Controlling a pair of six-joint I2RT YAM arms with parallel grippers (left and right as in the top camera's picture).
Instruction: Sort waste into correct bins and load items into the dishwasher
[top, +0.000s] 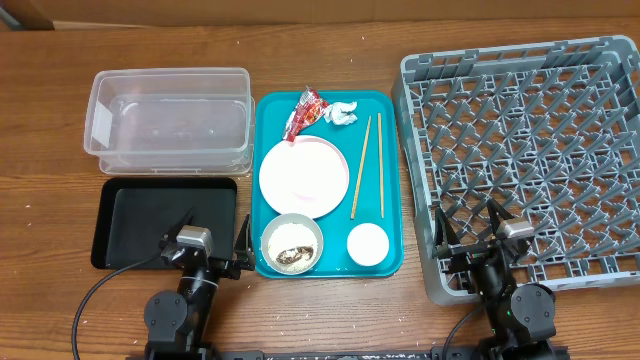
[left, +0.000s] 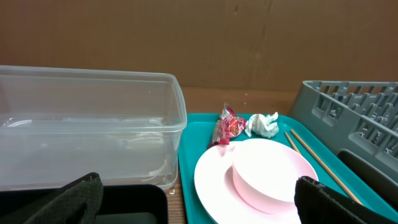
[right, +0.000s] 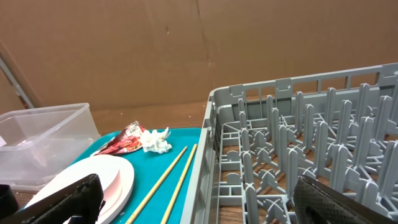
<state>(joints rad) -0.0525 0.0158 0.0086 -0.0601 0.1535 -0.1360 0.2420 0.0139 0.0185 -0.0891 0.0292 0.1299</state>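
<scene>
Plain brown cardboard is standing in as the back wall here, and a wooden worktop (top: 330, 310) is carrying the whole setup.

The left fingers (left: 65, 202) are hanging spread wide with nothing between them, hovering high by the near right corner of the shallow black tray (top: 140, 215), right next to the teal tray (top: 390, 200). The right fingers (right: 62, 202) are gaping the same way, holding nothing either, and they're sitting over the near left corner of the grey dish rack (top: 520, 140).

Working outward from there, the white bowl (top: 272, 235) is sitting in the teal tray's near left corner, with brownish-white food scraps (top: 292, 256) lying in the bottom of it. The small white cup (top: 367, 244) is standing just beside it on the right. The pink plate (top: 303, 177) is lying right behind the bowl, touching it or nearly so, I honestly can't tell which. The wooden chopsticks (top: 380, 165) are lying lengthways to the right of the plate, close together at the far end and splaying apart toward the near end.

Along the tray's far edge, the red snack wrapper (top: 303, 112) and the crumpled white tissue (top: 340, 113) are lying up against each other. The clear plastic tub (top: 168, 120) is sitting behind the black tray, left of the teal one, and the rack is sitting just beside the teal tray's right edge.
</scene>
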